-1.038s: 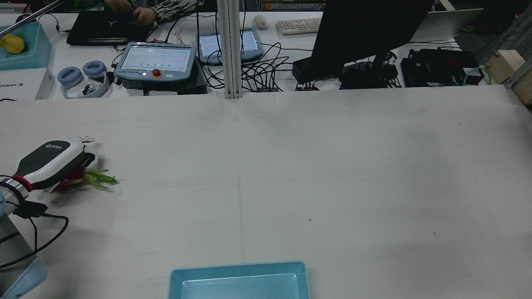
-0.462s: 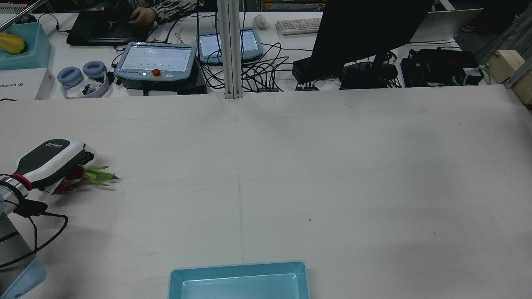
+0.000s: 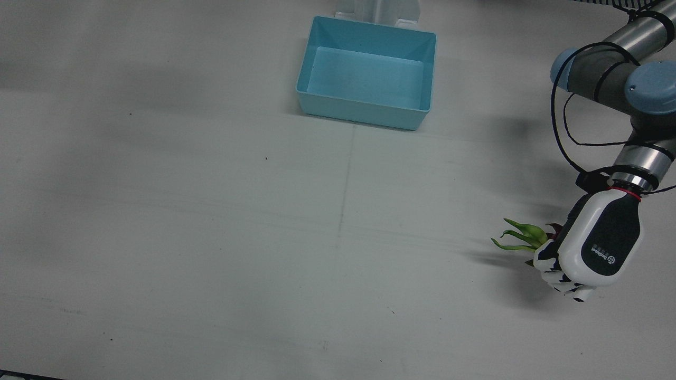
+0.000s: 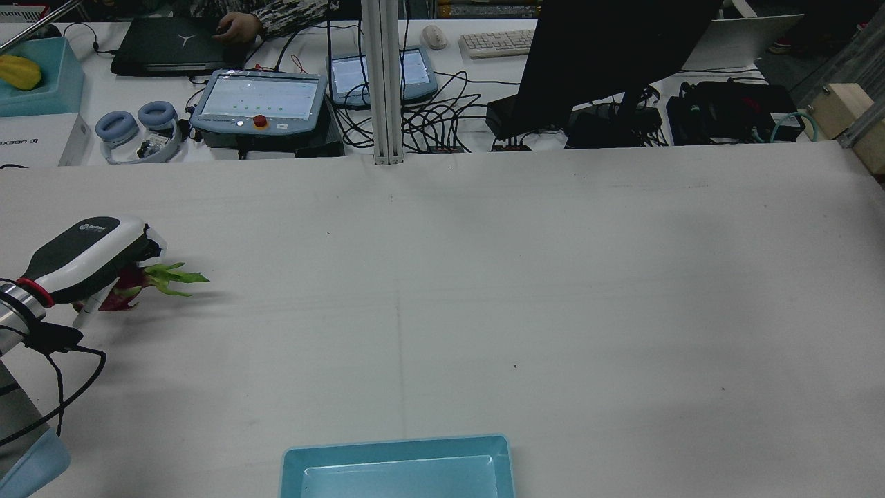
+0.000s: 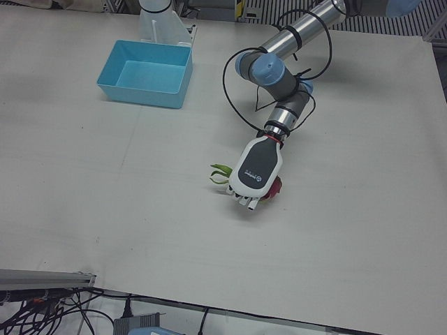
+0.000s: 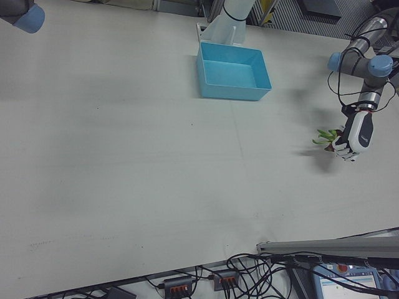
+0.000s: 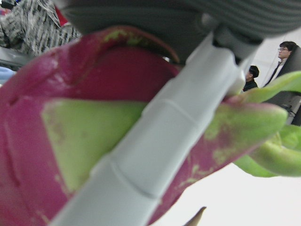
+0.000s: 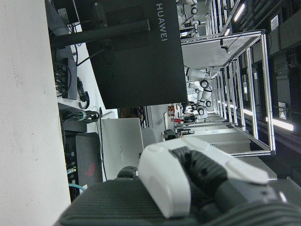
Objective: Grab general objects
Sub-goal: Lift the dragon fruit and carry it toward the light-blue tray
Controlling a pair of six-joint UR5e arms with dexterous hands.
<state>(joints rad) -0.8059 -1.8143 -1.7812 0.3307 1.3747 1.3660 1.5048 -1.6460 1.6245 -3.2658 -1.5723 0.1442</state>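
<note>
1. Across the table [image 3: 211, 237], which is bare but for a few things, I am working only on the robot's left half; the right arm is hardly showing in the fixed views.
2. I am keeping the blue bin [image 3: 367, 79] in mind as the likely drop spot. It is sitting well apart from the fruit, close to the pedestals.
3. I am holding the left hand [image 3: 594, 248] palm-down over the dragon fruit [image 4: 128, 287], fingers curled shut around its red body.
4. I am reading the fruit as just clear of the table, judging by the shadow beneath it, with its green leaves [image 3: 520, 236] poking out toward the table's middle. To do this well, I am aiming to lift slowly and level, so the rounded fruit is not rolling out.
5. I am seeing one finger [image 7: 155, 141] lying across the fruit's skin in the left hand view.
6. I am seeing the right hand [image 8: 207, 174] only in its own camera, fingers curled in on nothing.
</note>
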